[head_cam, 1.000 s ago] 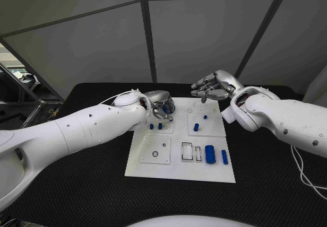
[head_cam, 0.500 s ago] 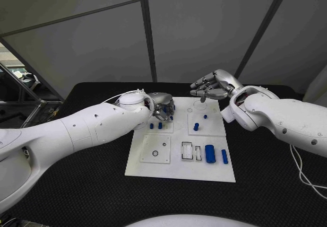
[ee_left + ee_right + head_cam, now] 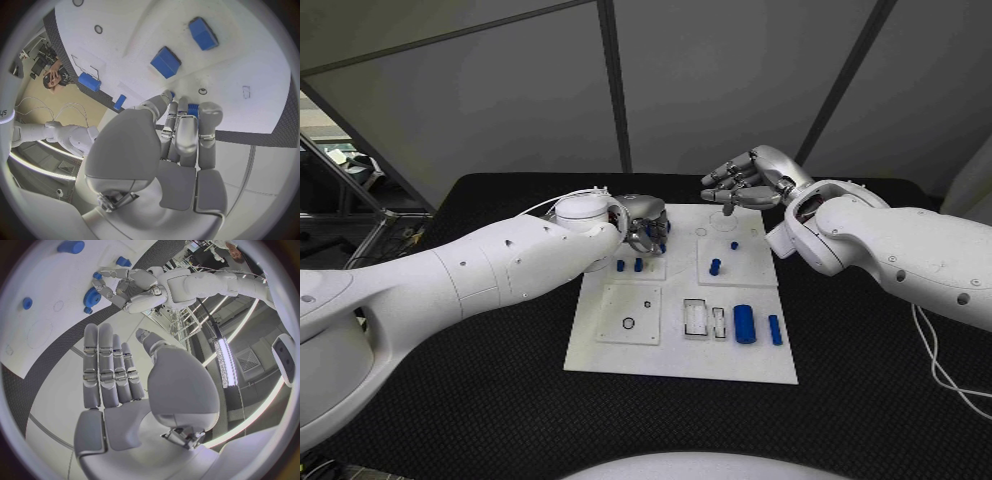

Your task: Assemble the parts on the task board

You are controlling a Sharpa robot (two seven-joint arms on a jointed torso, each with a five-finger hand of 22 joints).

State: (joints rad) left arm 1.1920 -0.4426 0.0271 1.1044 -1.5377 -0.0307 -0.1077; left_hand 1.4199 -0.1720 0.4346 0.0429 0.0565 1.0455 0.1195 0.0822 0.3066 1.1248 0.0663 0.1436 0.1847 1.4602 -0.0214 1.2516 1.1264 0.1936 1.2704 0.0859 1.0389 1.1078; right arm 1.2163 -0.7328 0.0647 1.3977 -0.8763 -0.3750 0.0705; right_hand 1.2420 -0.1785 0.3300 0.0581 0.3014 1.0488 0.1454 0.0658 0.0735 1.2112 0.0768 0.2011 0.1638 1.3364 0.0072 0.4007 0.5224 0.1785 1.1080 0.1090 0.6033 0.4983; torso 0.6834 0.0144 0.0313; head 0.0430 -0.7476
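Table: I see a black table (image 3: pixel 473 400) with the white task board (image 3: pixel 678 362) lying flat in its middle.

Left hand: my left hand (image 3: pixel 642 222) sits low over the far left corner of the board. In the left wrist view its fingers (image 3: pixel 186 131) run close together with the tips bent down toward the plate, and a small blue piece (image 3: pixel 193 108) shows right at the tips. I cannot tell from here whether the fingers actually pinch it or only touch it.

Right hand: my right hand (image 3: pixel 751 184) hangs above the far edge of the board, clear of the surface. The right wrist view shows the fingers (image 3: pixel 107 371) straight and side by side, thumb set apart, nothing in the palm.

Parts, far half of board: two short blue pegs (image 3: pixel 630 266) stand side by side in the left inset, just beside the left hand. One blue peg (image 3: pixel 714 267) stands in the right inset, and a smaller blue part (image 3: pixel 733 245) lies just beyond it.

Parts, near half of board: a thick blue cylinder (image 3: pixel 744 326) lies beside a thinner blue bar (image 3: pixel 775 329), both near the right edge. Next to them are two rectangular slots (image 3: pixel 704 320).

Left near panel: a square panel (image 3: pixel 630 316) carries a small dark ring.
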